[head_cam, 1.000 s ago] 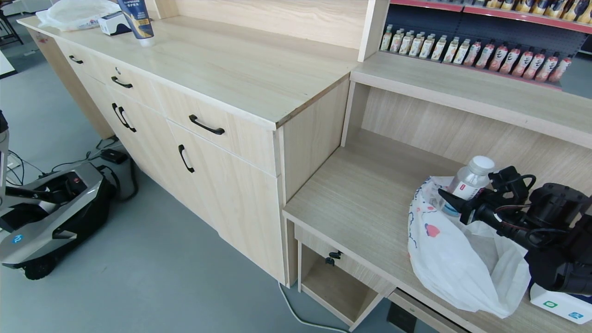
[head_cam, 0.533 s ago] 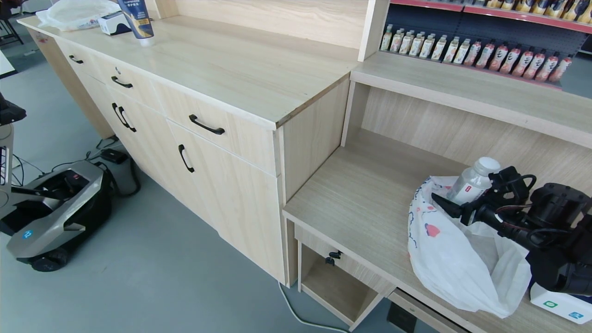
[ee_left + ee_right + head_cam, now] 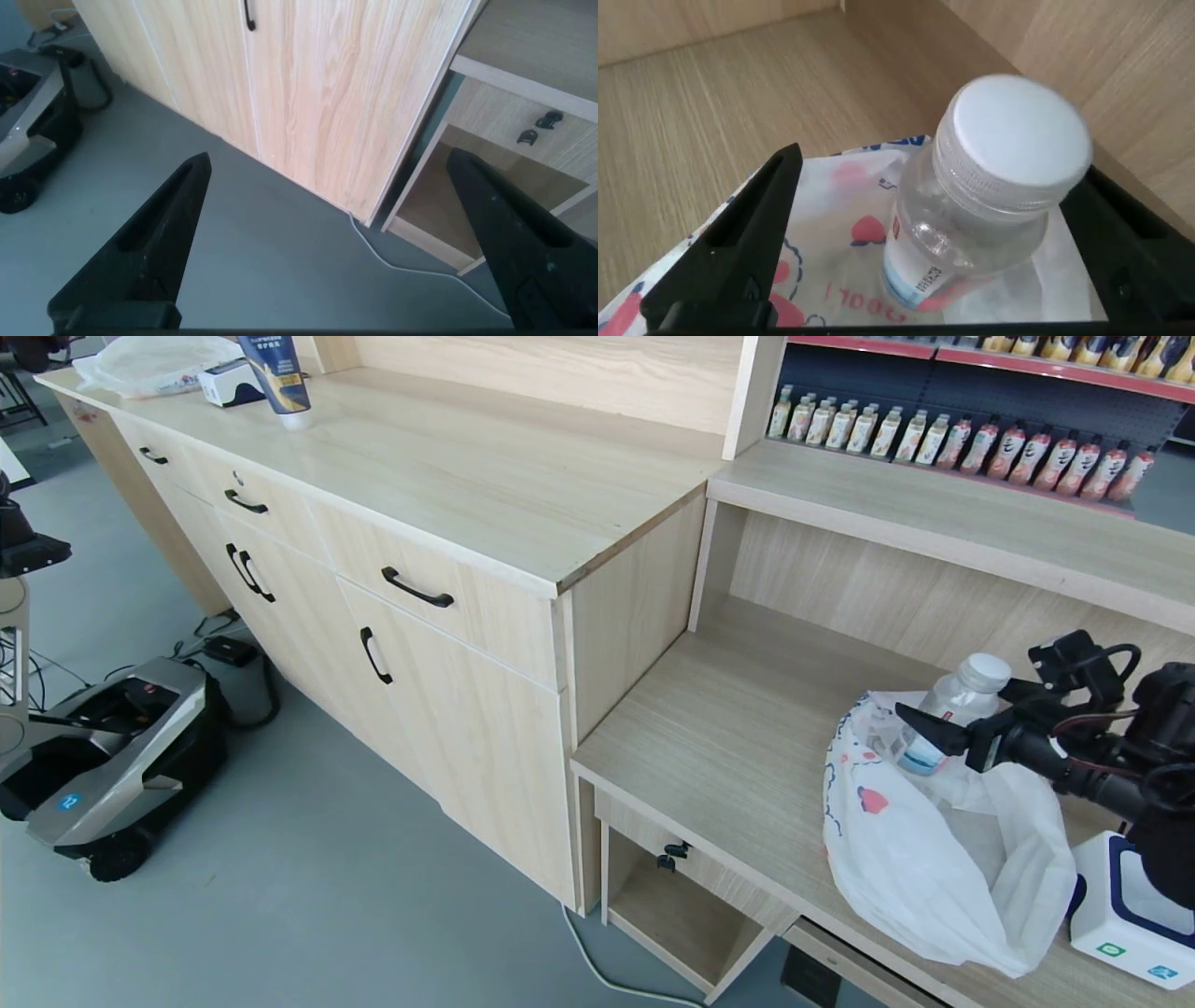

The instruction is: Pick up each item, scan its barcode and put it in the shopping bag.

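Note:
A clear bottle with a white cap stands tilted in the mouth of the white printed shopping bag on the low desk. My right gripper is open at the bag's mouth. In the right wrist view the bottle sits between the spread fingers with a gap on each side, above the bag. My left gripper is open and holds nothing, above the grey floor in front of the cabinet doors.
A white and blue scanner box stands beside the bag on the desk. The tall counter carries a blue tube, a small box and a plastic bag at its far end. Bottles line a back shelf. A grey wheeled machine is on the floor.
My right gripper has moved a little up. The bottle has tilted and stays in the bag. The grey machine on the floor has shifted slightly.

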Robot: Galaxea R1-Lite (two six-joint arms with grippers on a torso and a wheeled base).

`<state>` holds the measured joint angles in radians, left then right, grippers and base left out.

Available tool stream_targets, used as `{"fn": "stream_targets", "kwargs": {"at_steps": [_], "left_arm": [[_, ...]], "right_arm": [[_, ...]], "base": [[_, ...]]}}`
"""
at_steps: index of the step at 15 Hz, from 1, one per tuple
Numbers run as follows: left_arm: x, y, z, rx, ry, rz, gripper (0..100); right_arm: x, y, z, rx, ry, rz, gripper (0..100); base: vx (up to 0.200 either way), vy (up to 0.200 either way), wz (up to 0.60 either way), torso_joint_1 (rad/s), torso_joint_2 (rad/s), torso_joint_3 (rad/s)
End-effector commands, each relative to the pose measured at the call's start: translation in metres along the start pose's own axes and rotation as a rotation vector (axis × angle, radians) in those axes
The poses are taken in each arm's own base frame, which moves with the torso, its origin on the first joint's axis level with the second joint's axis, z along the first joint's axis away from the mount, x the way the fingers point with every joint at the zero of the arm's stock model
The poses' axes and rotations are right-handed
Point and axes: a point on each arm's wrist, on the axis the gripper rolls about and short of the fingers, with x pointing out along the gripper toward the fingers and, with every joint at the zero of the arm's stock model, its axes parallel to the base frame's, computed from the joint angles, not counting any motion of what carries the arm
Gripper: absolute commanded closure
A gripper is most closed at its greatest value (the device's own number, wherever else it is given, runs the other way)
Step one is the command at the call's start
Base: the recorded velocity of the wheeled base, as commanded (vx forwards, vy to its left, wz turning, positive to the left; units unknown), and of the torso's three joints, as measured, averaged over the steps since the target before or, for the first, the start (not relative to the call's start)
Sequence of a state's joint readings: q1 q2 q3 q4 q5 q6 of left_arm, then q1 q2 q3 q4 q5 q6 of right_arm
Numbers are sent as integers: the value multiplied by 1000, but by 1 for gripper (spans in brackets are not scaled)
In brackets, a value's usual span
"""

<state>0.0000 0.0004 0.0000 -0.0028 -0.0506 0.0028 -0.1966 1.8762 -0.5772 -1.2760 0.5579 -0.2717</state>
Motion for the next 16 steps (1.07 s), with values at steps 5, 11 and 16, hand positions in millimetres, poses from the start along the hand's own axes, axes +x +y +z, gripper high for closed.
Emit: {"fn": "stream_targets", "kwargs": {"at_steps": [5,11,16], "left_arm": [[0,0,0,0,-1,-2,0],[0,0,0,0,-1,-2,0],[0,0,0,0,-1,-2,0]], "right_arm": [[-95,10,85,-350,-80,-167,0],[-103,2,100,-344,-80,-247,0],[-106,-3,102,-187,-32,-367,0]], "base": [[0,0,-360,-12,24,18],[0,0,-600,-157,484,325],[0,0,-360,-136,518,377]]}}
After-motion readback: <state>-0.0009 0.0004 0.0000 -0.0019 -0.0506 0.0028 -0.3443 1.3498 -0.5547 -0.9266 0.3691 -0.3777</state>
